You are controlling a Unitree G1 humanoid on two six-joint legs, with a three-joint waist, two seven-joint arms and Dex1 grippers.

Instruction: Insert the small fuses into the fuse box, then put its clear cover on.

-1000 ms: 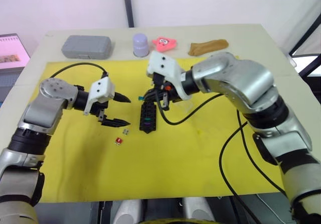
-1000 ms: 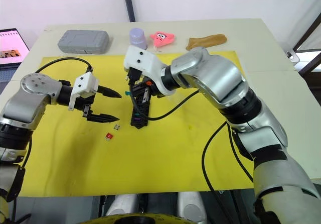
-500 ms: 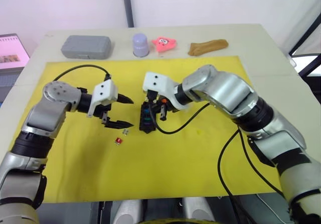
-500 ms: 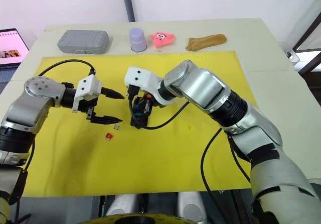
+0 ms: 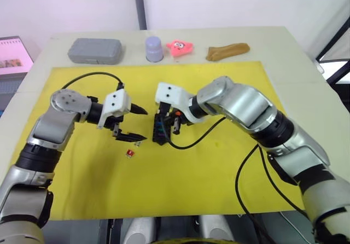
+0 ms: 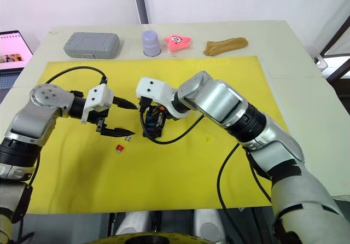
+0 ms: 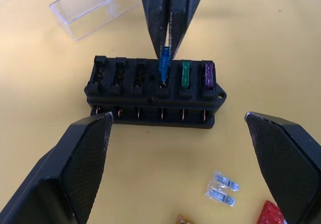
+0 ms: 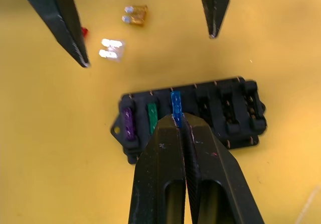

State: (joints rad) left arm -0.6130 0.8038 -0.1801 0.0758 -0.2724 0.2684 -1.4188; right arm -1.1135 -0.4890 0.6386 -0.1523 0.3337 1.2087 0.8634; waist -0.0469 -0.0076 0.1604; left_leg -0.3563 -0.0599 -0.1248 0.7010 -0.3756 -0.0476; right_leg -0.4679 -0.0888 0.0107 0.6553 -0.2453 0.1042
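Note:
The black fuse box (image 7: 150, 96) lies on the yellow mat. A purple fuse (image 7: 208, 75) and a green fuse (image 7: 185, 74) sit in the two slots at one end. My right gripper (image 8: 179, 119) is shut on a blue fuse (image 7: 164, 68), which stands in the slot beside the green one. My left gripper (image 5: 141, 125) is open just left of the box, its fingers apart on either side. Loose on the mat near it are a pale grey fuse (image 7: 221, 188), a red fuse (image 5: 129, 154) and an orange fuse (image 8: 135, 14). The clear cover (image 7: 95, 8) lies just right of the box.
Along the table's far edge, past the yellow mat (image 5: 219, 173), stand a grey case (image 5: 94, 50), a lavender cup (image 5: 153, 48), a pink toy (image 5: 179, 47) and a brown object (image 5: 227, 51). A laptop (image 5: 13, 55) sits off the left side. Black cables hang from both wrists.
My right gripper has come down onto the box. My left gripper has shifted slightly right, closer to the box.

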